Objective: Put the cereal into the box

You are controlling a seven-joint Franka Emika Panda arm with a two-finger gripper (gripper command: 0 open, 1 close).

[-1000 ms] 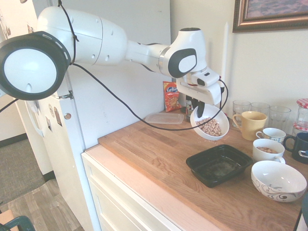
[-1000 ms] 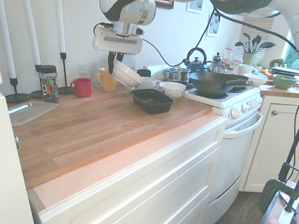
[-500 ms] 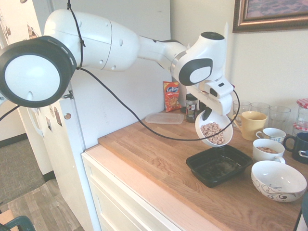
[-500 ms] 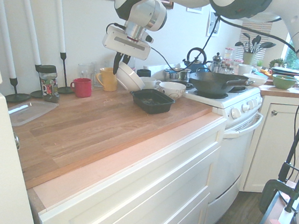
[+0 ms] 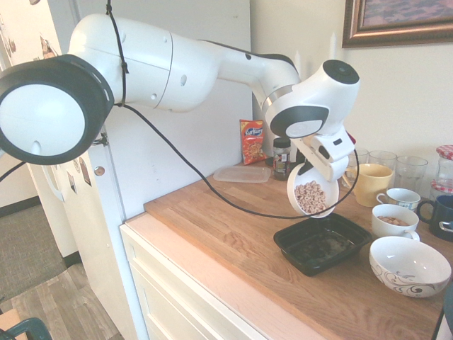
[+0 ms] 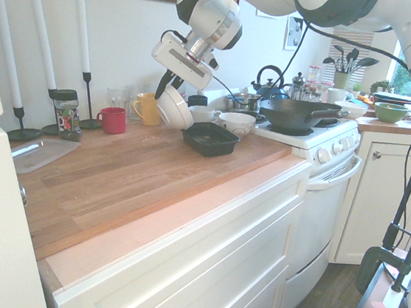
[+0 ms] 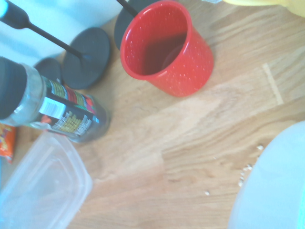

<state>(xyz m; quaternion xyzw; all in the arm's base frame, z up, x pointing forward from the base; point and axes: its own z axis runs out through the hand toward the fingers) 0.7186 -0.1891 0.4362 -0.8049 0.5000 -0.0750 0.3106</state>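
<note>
Small tan ring-shaped cereal pcs (image 5: 310,197) were seen low in a steeply tilted round white bowl (image 5: 292,192), its mouth turned toward the 1st ext. cam & partly down, by the far-left edge of the shallow black rectangular plastic tray (image 5: 322,244). The tray lay flat on the wooden counter (image 5: 233,225), its long axis run slantwise in that view. Cereal was shown only in the 1st ext. view; in the 2nd, just the bowl's outside was shown, w/ a red mug (image 6: 112,119) that was hidden in the 1st. A few pale crumbs (image 7: 242,181) were caught on the wood in the wrist view. The bowl's rim was clamped btwn the black fingertips of the gripper (image 6: 167,90), nearly together, prob. w/ just the wall's thickness btwn.
</note>
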